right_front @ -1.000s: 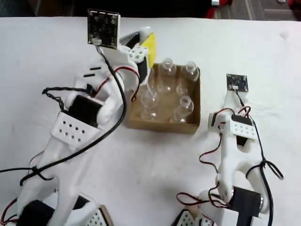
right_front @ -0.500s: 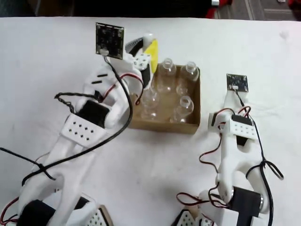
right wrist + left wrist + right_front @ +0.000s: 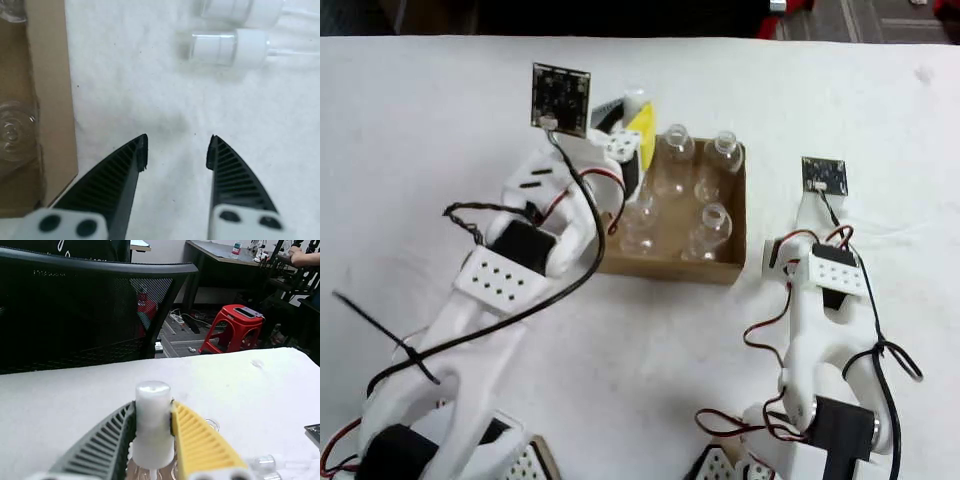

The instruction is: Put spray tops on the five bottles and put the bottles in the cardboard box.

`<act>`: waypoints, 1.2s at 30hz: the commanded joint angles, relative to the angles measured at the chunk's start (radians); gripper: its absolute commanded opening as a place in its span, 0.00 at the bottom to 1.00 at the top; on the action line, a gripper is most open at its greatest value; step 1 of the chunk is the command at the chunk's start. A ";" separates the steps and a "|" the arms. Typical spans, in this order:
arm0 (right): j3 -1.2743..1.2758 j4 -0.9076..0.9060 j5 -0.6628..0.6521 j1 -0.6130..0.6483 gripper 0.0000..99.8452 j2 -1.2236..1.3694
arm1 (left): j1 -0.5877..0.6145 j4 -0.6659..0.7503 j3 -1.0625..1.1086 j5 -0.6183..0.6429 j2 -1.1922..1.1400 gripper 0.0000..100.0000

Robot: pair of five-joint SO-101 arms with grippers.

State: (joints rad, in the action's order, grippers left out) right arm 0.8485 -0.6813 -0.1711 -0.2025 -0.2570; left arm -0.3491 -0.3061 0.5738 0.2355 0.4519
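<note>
We see the white table cover (image 3: 420, 120) lit brightly and evenly, close to washed out all around the cardboard box (image 3: 670, 265). Shadows are soft. In the right wrist view a faint grey shadow (image 3: 167, 125) lies on the cover near the box. The clear bottles (image 3: 712, 225) inside the box carry small glints.

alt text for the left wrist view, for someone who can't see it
The left gripper holds a white spray top upright between its grey and yellow fingers, over a white table. Beyond the table's far edge are a black mesh chair and a red stool.
</note>
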 commanded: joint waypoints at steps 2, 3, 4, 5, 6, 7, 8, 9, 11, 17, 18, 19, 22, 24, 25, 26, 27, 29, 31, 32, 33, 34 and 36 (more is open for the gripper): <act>-0.008 0.015 -0.014 0.007 0.18 -0.005 | -0.010 0.026 0.020 -0.011 0.013 0.02; -0.008 0.015 -0.014 0.007 0.18 -0.005 | -0.018 0.026 0.029 -0.011 0.013 0.02; -0.008 0.015 -0.014 0.007 0.18 -0.005 | -0.028 0.026 0.040 -0.011 0.013 0.02; -0.008 0.015 -0.014 0.007 0.18 -0.005 | -0.042 0.028 0.048 -0.011 0.013 0.02; -0.008 0.015 -0.014 0.007 0.18 -0.005 | -0.053 0.037 0.058 -0.011 0.013 0.02; -0.008 0.015 -0.014 0.007 0.18 -0.005 | -0.059 0.058 0.075 -0.011 0.013 0.02; -0.008 0.015 -0.014 0.007 0.18 -0.005 | -0.061 0.095 0.097 -0.012 0.013 0.02; -0.008 0.015 -0.014 0.007 0.18 -0.005 | -0.061 0.146 0.123 -0.012 0.013 0.02; -0.008 0.015 -0.014 0.005 0.18 -0.005 | -0.051 0.267 0.187 -0.012 0.013 0.02; -0.008 0.015 -0.014 0.005 0.18 -0.005 | -0.061 0.448 0.336 -0.115 0.013 0.02; -0.008 0.015 -0.014 0.005 0.18 -0.005 | -0.058 0.462 0.347 -0.109 0.013 0.02; -0.009 0.015 -0.014 0.005 0.18 -0.005 | -0.053 0.474 0.354 -0.107 0.013 0.02; -0.009 0.015 -0.014 0.005 0.18 -0.005 | -0.054 0.491 0.374 -0.109 0.013 0.02; -0.008 0.022 -0.014 0.005 0.18 -0.005 | -0.062 0.496 0.390 -0.109 0.015 0.02; -0.005 0.033 -0.014 0.005 0.18 -0.005 | -0.071 0.496 0.394 -0.109 0.021 0.02; -0.005 0.036 -0.014 0.005 0.18 -0.005 | -0.076 0.491 0.400 -0.109 0.033 0.02; -0.005 0.036 -0.014 0.005 0.18 -0.005 | -0.082 0.491 0.413 -0.109 0.051 0.03; -0.005 0.036 -0.014 0.005 0.18 -0.005 | -0.084 0.494 0.446 -0.109 0.104 0.03; -0.005 0.036 -0.014 0.005 0.18 -0.005 | -0.082 0.493 0.480 -0.109 0.157 0.03; -0.005 0.036 -0.014 0.005 0.18 -0.005 | -0.081 0.491 0.497 -0.110 0.180 0.03; -0.005 0.036 -0.014 0.005 0.18 -0.005 | -0.079 0.489 0.514 -0.112 0.199 0.03; -0.005 0.036 -0.014 0.005 0.18 -0.005 | -0.081 0.489 0.534 -0.117 0.216 0.03; -0.005 0.036 -0.014 0.005 0.18 -0.005 | -0.082 0.489 0.563 -0.117 0.229 0.06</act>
State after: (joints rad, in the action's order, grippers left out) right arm 0.8485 -0.6598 -0.1711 -0.2025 -0.2570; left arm -0.4196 0.1603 1.1078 0.1327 0.6053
